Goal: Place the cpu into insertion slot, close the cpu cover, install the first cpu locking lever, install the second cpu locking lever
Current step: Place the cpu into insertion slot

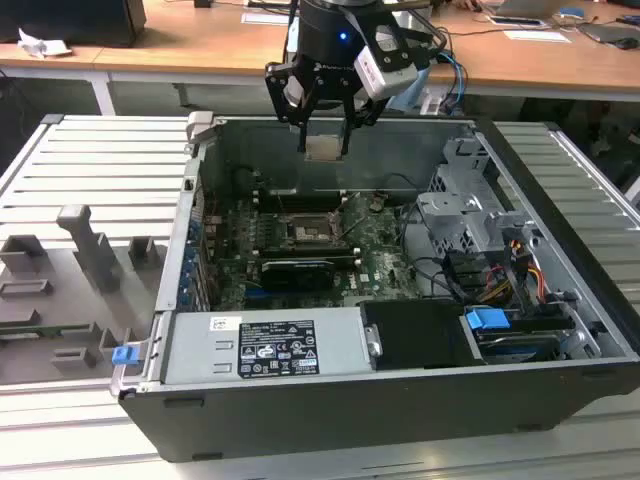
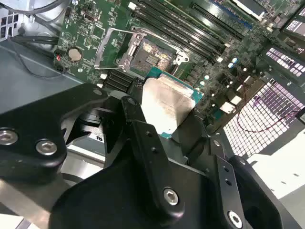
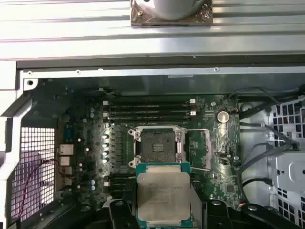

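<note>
**Item: the cpu** (image 1: 322, 150), a small flat square chip with a dull silver-beige metal lid on a green substrate. It is clamped by two opposite edges in the black two-finger gripper (image 1: 325, 143), whose fingers are set wide around it. In the exterior view it hangs high over the back of the case, well above the board and not yet in the socket. Both wrist views show its lid facing the cameras.

**Item: the insertion slot** (image 3: 156, 147), a square black socket with silver side rails on the green motherboard (image 1: 380, 260). It is vacant, with its contact field exposed.

**Item: the cpu cover** (image 2: 125, 57), a thin silver-grey metal frame. It appears swung up and clear beside the socket; how the levers lie I cannot tell.

**Surroundings:** the black tower computer case (image 1: 350, 420) lies on its side and open. A long black card (image 1: 295, 272) sits just beside the socket, and a grey labelled power supply box (image 1: 260, 345) sits along the near wall.

**Hazards, as judged:**
- The grip bears on thin edges only, so a slip or twist would drop the chip onto the bare contacts.
- A tilted or mis-rotated descent would bend the contacts.
- The fingers could foul the raised cover or the memory slots close by.
</note>
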